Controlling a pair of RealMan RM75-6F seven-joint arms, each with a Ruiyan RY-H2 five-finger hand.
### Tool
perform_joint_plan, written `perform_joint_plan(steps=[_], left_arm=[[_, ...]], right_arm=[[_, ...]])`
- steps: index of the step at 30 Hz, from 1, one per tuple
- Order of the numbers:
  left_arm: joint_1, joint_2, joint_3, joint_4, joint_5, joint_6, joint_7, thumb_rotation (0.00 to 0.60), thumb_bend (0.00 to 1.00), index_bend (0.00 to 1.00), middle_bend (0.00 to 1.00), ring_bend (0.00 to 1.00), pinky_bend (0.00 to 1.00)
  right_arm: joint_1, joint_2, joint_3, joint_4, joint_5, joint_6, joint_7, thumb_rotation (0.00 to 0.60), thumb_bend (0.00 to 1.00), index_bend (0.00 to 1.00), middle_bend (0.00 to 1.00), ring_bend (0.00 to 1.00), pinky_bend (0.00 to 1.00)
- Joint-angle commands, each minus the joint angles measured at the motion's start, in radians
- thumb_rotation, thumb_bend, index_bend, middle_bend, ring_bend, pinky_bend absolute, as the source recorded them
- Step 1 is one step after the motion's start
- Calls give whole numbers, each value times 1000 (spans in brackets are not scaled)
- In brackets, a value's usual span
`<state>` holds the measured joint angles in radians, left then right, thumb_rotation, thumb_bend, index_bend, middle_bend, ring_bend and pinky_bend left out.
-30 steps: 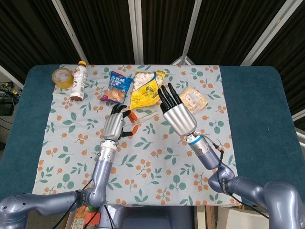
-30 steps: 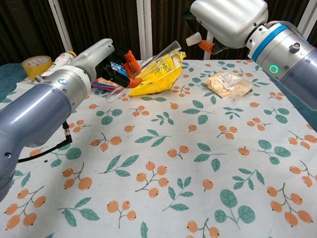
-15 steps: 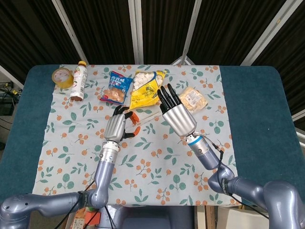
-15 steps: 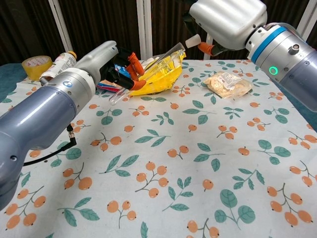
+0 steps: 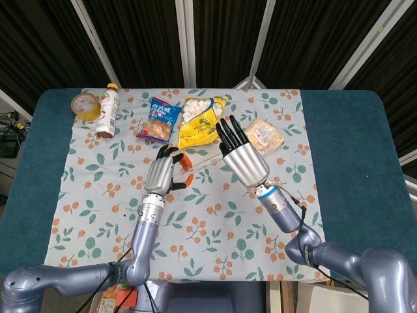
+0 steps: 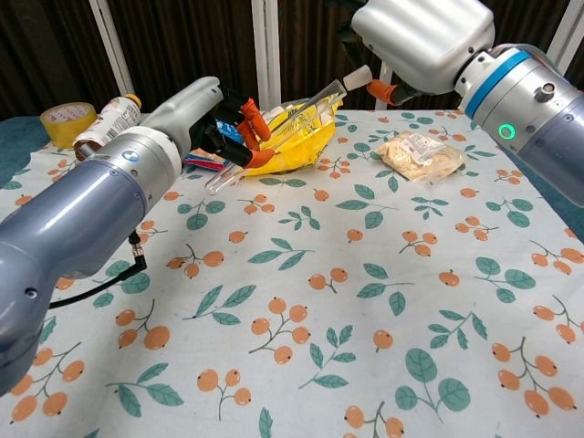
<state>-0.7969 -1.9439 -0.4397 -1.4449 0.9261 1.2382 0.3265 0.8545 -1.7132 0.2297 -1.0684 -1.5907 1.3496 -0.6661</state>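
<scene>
1. Head view: a clear plastic tube (image 5: 199, 158) is pinched by the left robot hand (image 5: 161, 175), raised above the worktop (image 5: 215, 215).
2. The right robot hand (image 5: 240, 153) has most fingers straight, holding a small white cap.
3. A yellow snack bag (image 5: 199, 121) is seen just behind the tube.

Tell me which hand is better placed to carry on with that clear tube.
Left, probably. The left hand already grips the clear tube in its fingers, lifted off the cloth. The right hand hovers to the right of the yellow snack bag, holding a small white cap.
</scene>
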Motion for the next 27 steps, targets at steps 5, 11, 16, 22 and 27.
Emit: perform_joint_plan(steps=[5,11,16,22,27], left_arm=[[-3,-7,-6,4,-6,5,6,600,771,670,652,164,0],[-4,-11,-8,6,-7,5,7,600,771,670,652,164,0],[-6,-14,-10,4,-7,5,8,600,771,670,652,164,0],[-9,-18,-13,5,-7,6,10,600,771,670,652,164,0],[-10,-21,-14,5,-10,6,13,600,770,670,652,164,0]], right_arm=[[-1,4,0,-3,0,0,0,600,397,684,187,13,0],[-3,7,-3,-6,0,-1,1,600,397,684,187,13,0],[-6,8,-6,-6,0,-3,0,600,397,684,187,13,0],[-6,7,-7,-8,0,-3,1,600,397,684,187,13,0],[-5,6,-5,-9,0,-3,1,600,397,684,187,13,0]])
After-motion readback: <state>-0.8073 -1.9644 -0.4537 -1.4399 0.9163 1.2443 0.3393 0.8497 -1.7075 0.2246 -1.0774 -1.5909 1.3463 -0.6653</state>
